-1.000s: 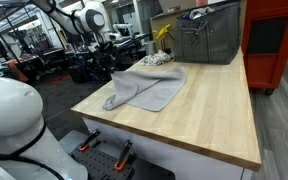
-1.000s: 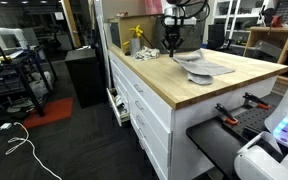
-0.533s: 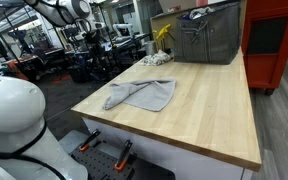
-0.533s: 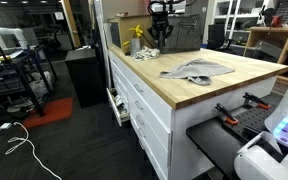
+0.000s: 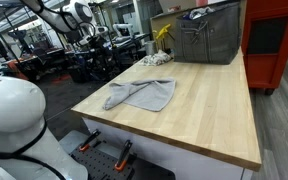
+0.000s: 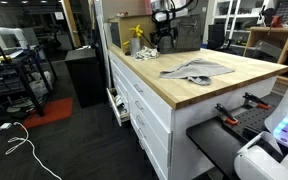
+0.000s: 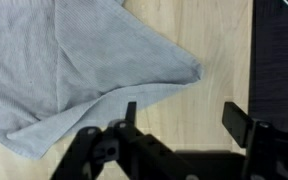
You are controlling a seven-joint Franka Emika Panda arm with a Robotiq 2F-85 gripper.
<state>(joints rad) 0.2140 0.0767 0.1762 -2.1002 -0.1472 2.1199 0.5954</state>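
- The grey cloth lies loosely spread on the wooden table, nearer the table's front half in both exterior views, with one flap folded over itself.
- In the wrist view the fingers stand wide apart with nothing between them. They hang above bare wood just beside the cloth's pointed corner and are clear of the fabric.
- We judge the cloth light, thin and limp. It will not keep its shape when lifted, and it will drape and swing from whichever point we pinch.
- It looks matte and slightly textured, so we expect it to grip well between the pads rather than slip. It is not fragile.
- The best hold, in our view, is that pointed corner or the raised fold line running back from it, where doubled fabric gives more to bite on.
- A pinch in the flat middle would likely bunch up one layer only, or scrape the wood.
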